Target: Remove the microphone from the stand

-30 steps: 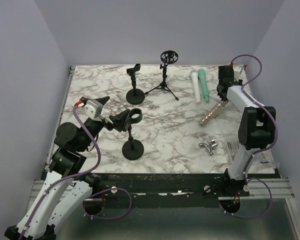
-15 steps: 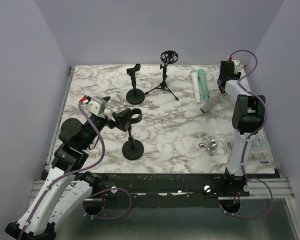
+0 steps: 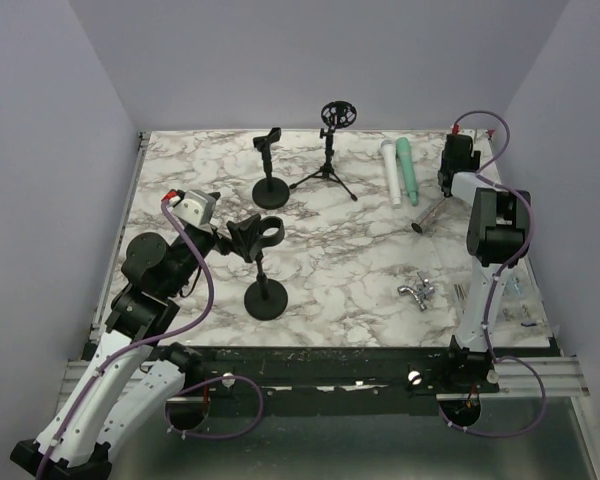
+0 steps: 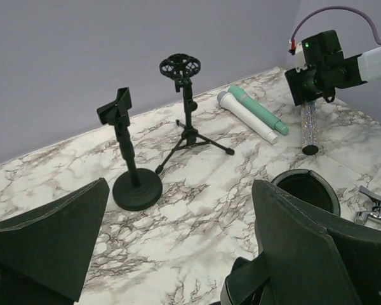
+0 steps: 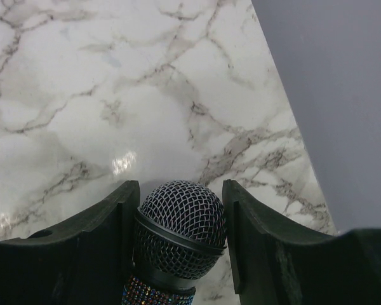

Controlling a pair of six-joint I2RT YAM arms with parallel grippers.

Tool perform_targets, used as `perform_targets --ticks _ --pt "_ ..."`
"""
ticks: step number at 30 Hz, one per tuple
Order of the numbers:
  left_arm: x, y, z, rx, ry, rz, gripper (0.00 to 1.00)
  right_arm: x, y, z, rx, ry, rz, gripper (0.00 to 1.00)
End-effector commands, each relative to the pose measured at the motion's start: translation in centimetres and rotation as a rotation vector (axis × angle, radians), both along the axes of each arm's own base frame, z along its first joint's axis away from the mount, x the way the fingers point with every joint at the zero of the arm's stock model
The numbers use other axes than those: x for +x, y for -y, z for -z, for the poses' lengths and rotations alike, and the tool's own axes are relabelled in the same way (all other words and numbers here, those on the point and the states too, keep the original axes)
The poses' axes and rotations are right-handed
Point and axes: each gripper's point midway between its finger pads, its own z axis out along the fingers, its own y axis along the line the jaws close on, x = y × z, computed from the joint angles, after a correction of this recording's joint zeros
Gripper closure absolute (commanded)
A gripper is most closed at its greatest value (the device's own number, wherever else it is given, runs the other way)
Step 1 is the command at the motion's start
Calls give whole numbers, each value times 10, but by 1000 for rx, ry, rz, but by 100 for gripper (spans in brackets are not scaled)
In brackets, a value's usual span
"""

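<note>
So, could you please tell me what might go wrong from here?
1. The right tool pinches the glitter microphone at its rounded mesh head, with the body hanging below, so it might slip out.
2. Its lower end hangs low over the table, beside the green microphone. A swing could scrape the table or knock that microphone.
3. The open left tool flanks the empty clip of the near stand. A careless move could tip it.

White marbled table; glittery microphone; black stand.
</note>
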Motion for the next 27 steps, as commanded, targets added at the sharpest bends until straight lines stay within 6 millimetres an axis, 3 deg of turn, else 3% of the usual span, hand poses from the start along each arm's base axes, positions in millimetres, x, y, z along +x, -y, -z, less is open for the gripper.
perform_targets --ticks 1,8,17,27 --pt "4 -8 0 21 8 -50 2 34 11 0 -24 70 -55 99" --pt "9 -12 6 43 4 -81 2 72 1 -13 -44 149 -209 99" --pt "18 -12 17 84 -4 -96 2 108 -32 -19 -48 170 -480 100" --pt "23 -26 18 92 39 -174 2 143 -73 -27 9 221 -735 99"
